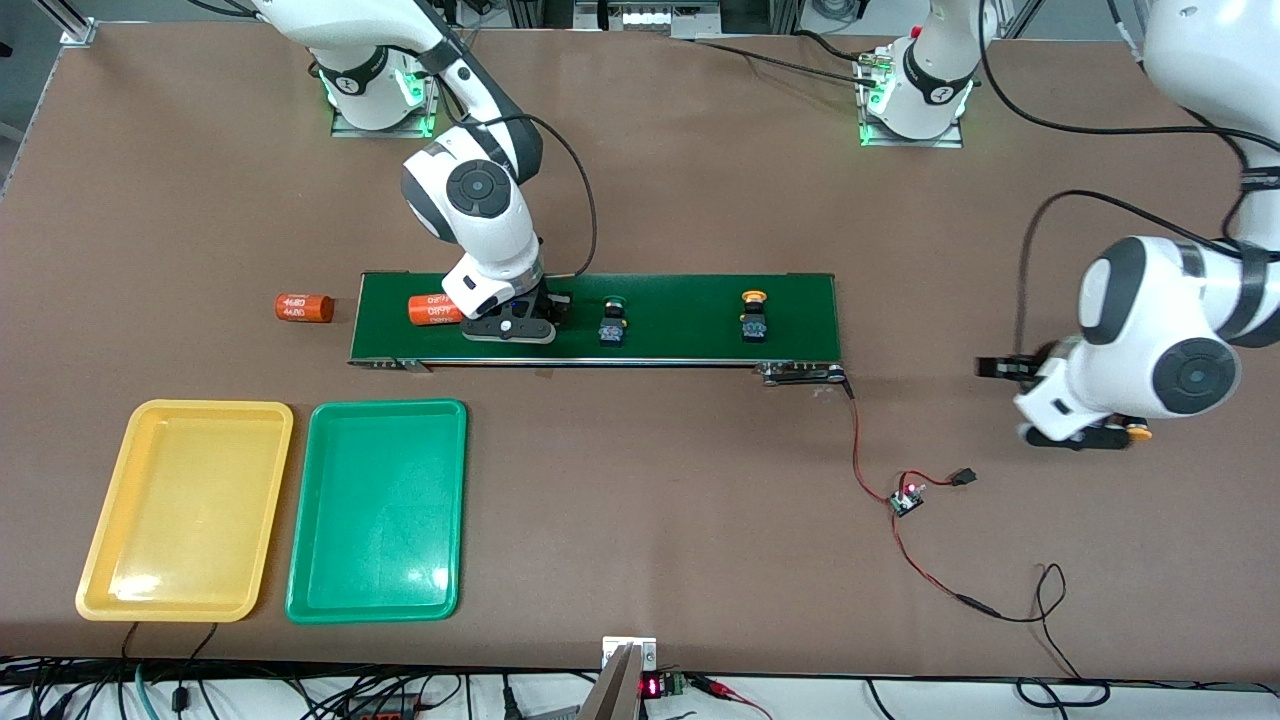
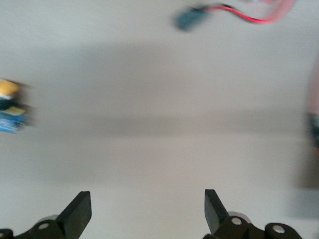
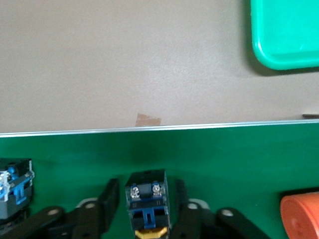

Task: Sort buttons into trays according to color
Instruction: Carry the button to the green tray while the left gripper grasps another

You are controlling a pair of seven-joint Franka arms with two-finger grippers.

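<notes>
- Cylinder (image 1: 304,307), orange with white numbers, lies on the table (image 1: 640,500) just off the conveyor belt (image 1: 680,320) at the right arm's end.
- Yellow tray (image 1: 105,570) and green tray (image 1: 320,590) lie side by side, nearer the front camera than the belt; the yellow one is closer to the right arm's end. No button is seen in either.
- Second orange cylinder (image 1: 430,309) lies on the belt, just beside the right gripper (image 1: 520,322).
- Right gripper is down at the belt; in the right wrist view its fingers (image 3: 107,199) are closing from both sides of a yellow-capped button (image 3: 146,196), not yet clamped on its black-and-blue body.
- Green-capped button (image 1: 612,322) stands on the belt near the middle, apart from the gripper.
- Another yellow-capped button (image 1: 753,316) stands on the belt, toward the left arm's end.
- Red and black wires (image 1: 900,520) with a small circuit board (image 1: 907,497) run from the belt's end across the table.
- Left gripper (image 2: 148,211) moves over bare table off the belt's end, fingers spread wide and holding nothing; a fourth button, yellow-capped (image 2: 11,107), lies on the table beside it.
</notes>
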